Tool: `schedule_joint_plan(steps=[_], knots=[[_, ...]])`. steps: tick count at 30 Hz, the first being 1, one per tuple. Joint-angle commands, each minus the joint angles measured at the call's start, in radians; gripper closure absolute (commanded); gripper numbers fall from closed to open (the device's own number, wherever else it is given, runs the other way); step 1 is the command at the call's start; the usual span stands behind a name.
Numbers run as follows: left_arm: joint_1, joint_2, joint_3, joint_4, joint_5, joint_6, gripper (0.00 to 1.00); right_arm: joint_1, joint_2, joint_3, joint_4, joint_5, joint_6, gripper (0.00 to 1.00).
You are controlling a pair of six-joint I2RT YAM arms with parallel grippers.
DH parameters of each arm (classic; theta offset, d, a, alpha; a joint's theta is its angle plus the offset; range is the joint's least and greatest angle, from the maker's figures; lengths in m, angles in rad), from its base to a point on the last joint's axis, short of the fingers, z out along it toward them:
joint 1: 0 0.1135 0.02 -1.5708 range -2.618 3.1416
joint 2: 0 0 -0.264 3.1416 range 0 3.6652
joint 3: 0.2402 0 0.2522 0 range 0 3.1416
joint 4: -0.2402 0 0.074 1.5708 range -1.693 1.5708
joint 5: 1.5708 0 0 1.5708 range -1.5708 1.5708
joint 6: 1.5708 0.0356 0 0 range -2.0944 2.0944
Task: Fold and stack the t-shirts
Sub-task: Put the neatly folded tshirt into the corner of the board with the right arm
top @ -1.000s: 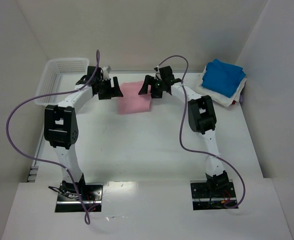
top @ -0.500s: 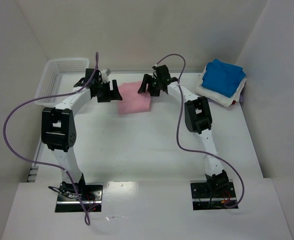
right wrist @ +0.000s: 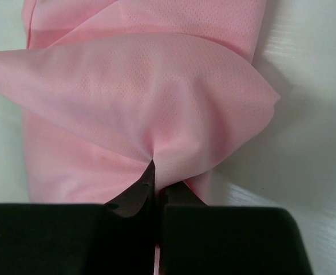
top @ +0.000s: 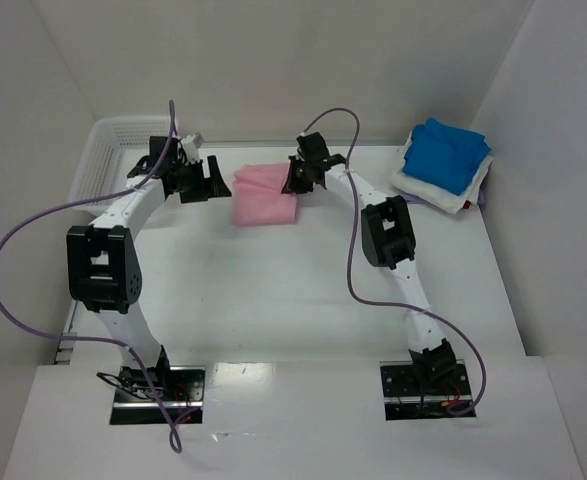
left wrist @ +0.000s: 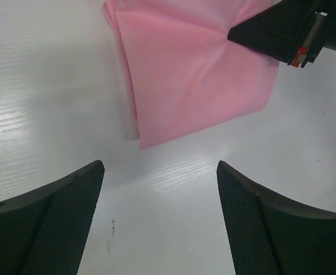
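The folded light pink t-shirt [top: 263,196] lies at the back middle of the table. My right gripper [top: 295,180] is shut on its right edge, and the pink cloth [right wrist: 145,103] bunches up into the pinch [right wrist: 155,166]. My left gripper [top: 213,180] hangs open just left of the shirt, nothing between its fingers [left wrist: 59,212]. In the left wrist view the pink shirt [left wrist: 196,74] lies beyond the open fingers, with the right gripper on its far corner. A folded bright blue t-shirt [top: 448,152] rests on a folded white one [top: 443,192] at the back right.
A white mesh basket [top: 113,158] stands at the back left corner. White walls close in the table on the left, back and right. Purple cables loop from both arms.
My right gripper has closed on the pink shirt's right edge and pulled it up into a bunch. The left arm has drawn back to the left, still open.
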Motion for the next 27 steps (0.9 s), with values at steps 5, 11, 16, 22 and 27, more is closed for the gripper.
schedule_joint_plan(steps=[5, 11, 16, 22, 27], knots=[[0.029, -0.071, -0.023, 0.015, 0.048, 0.022, 0.12, -0.004, -0.011, 0.118, -0.110, 0.170, -0.065, 1.00], [0.038, -0.086, -0.023, 0.015, 0.057, 0.031, 0.12, -0.082, -0.030, 0.211, -0.163, 0.184, -0.103, 1.00], [0.038, -0.086, -0.023, 0.015, 0.066, 0.031, 0.12, -0.140, -0.072, 0.271, -0.191, 0.210, -0.154, 1.00], [0.038, -0.077, -0.023, 0.015, 0.066, 0.031, 0.12, -0.221, -0.086, 0.344, -0.258, 0.247, -0.209, 1.00], [0.038, -0.077, -0.014, 0.015, 0.066, 0.031, 0.12, -0.290, -0.119, 0.360, -0.268, 0.247, -0.240, 1.00]])
